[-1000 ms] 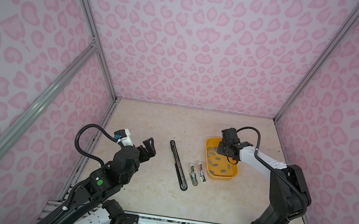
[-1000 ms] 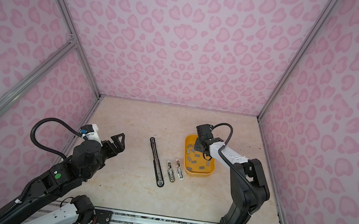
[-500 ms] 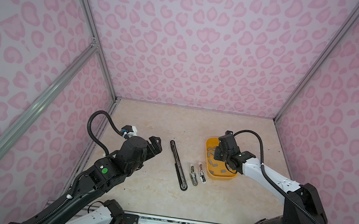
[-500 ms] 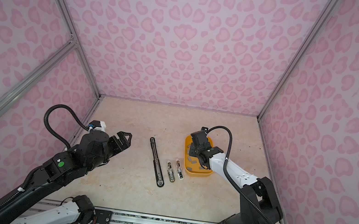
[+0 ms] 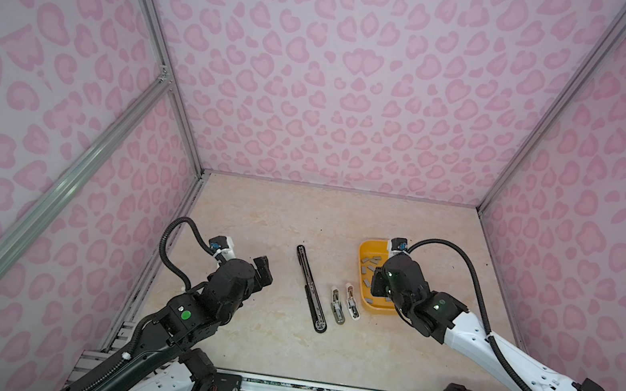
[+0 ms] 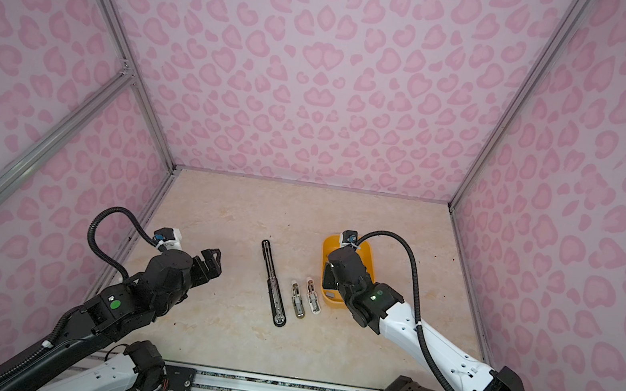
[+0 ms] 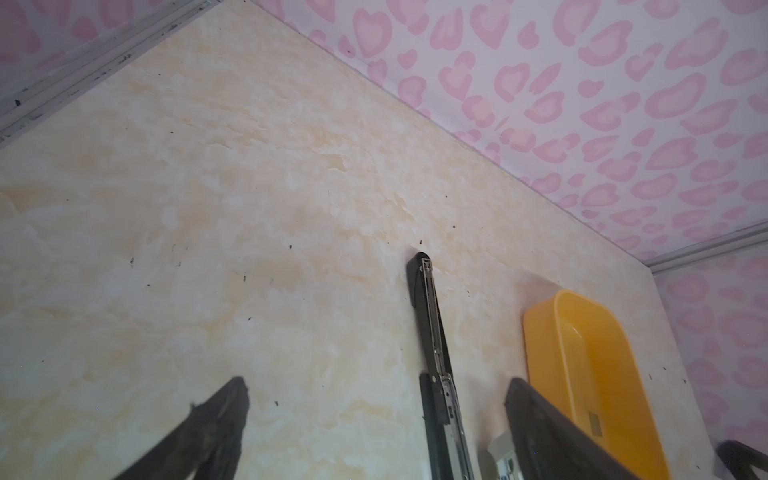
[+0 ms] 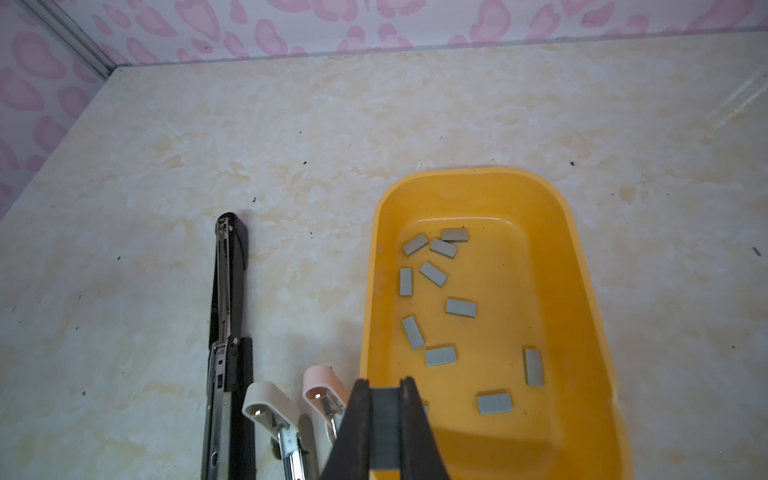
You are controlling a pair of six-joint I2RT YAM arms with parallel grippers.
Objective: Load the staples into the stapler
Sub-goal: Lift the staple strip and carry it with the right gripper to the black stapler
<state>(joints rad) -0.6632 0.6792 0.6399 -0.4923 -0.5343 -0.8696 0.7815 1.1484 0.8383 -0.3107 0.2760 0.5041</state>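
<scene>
Our right gripper (image 8: 385, 382) is clenched tight on one flat grey strip (image 8: 384, 432), pinched edge-on between its two black tapered fingers (image 8: 353, 419). In both top views that hand sits over the 7 o'clock part of the yellow tray (image 5: 370, 247). We can't tell how far above the tray floor the strip is.

The rest of the staples (image 8: 460, 308) are small matte grey rectangles scattered loose on the tray's floor. The tray itself is glossy plastic, oblong, with rounded corners (image 8: 557, 299).

At about 8 o'clock from the tray, two small staplers lie side by side on the table (image 5: 259, 205), which has a marbled beige look. One is white-capped (image 8: 268, 405) and one pink-capped (image 8: 320, 380), both with rounded ends and shiny metal showing.

At their 9 o'clock is the long black stapler (image 5: 310, 288). It's thin and flat with a silvery rail along it, and it runs from roughly 11 to 5 o'clock.

Our left gripper (image 7: 376, 386) is spread wide with nothing in it, at the long stapler's 9 o'clock.
</scene>
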